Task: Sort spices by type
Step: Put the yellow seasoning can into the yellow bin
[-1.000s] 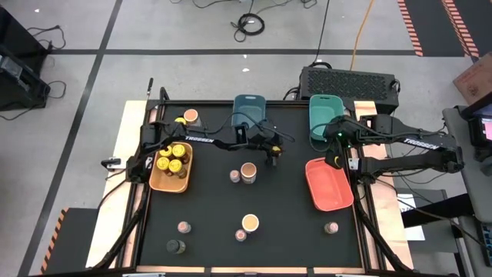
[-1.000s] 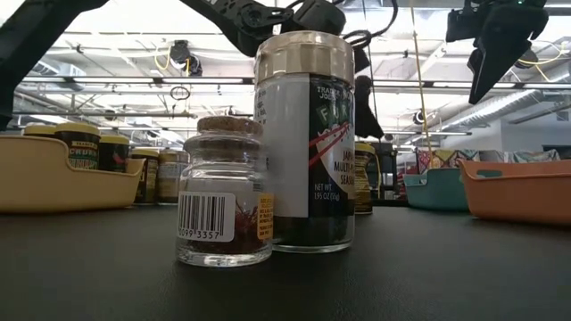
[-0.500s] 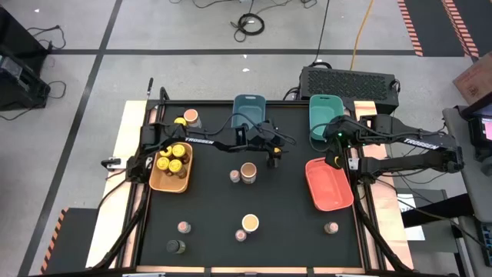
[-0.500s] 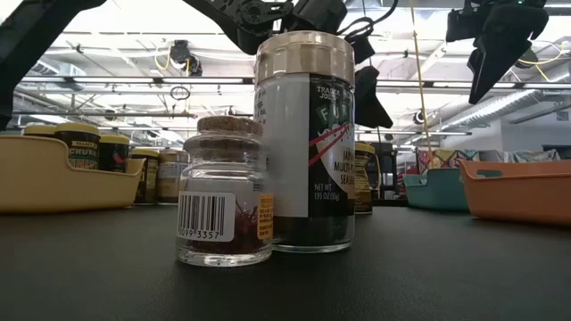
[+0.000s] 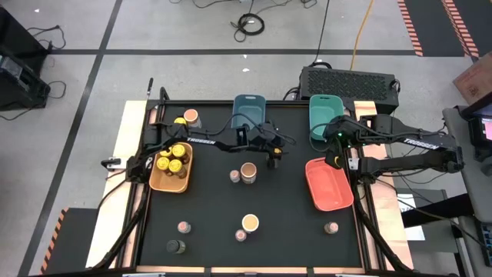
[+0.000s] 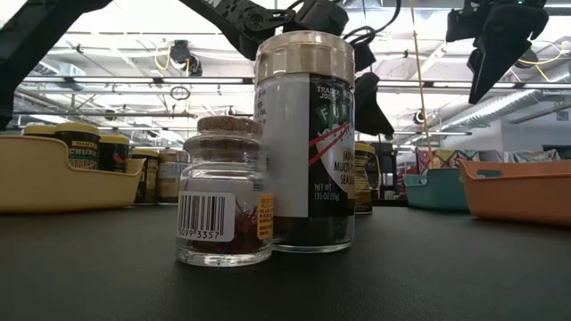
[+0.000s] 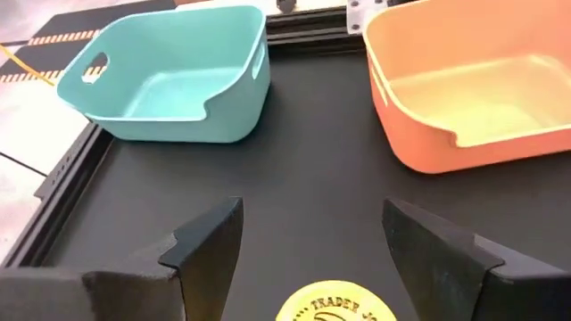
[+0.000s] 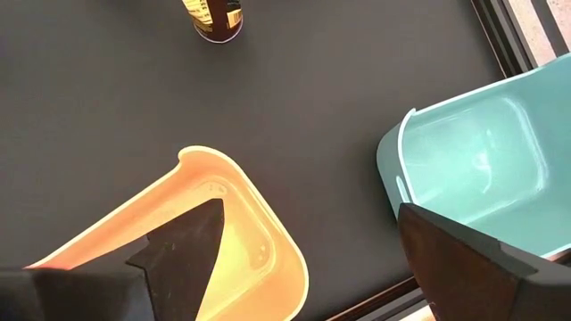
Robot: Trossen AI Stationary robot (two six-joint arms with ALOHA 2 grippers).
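Hovering near the middle of the table (image 5: 307, 238), the left gripper (image 5: 272, 158) is seen with its fingers (image 7: 207, 248) parted on either side of a yellow-lidded jar (image 7: 336, 306), whose lid shows between them from the left wrist camera; whether the fingers touch the jar cannot be told. Just left of that gripper, a wide tan-topped jar (image 5: 248, 171) and a tiny pinkish-topped jar (image 5: 235, 176) are set side by side at the table's centre. Several yellow-lidded jars (image 5: 171, 158) are gathered in the orange bin (image 5: 170, 183) by the left edge, with two more jars (image 5: 186, 118) placed near the far left corner. A second tan-topped jar (image 5: 250, 224) with a tiny jar (image 5: 241, 235) against it is found toward the near edge, filling the low view as a tall dark-labelled jar (image 6: 304, 143) and a squat cork-topped one (image 6: 224, 192). Along the near edge, single pinkish-topped jars (image 5: 183, 228) are spaced toward each side, and a dark olive jar (image 5: 175, 246) is placed by the near left corner. The right gripper (image 5: 335, 159) is held spread wide and empty above the gap between the teal bin (image 8: 482, 160) and the red bin (image 5: 329, 185) at the right edge. A blue bin (image 5: 248, 111) is set at the far edge.
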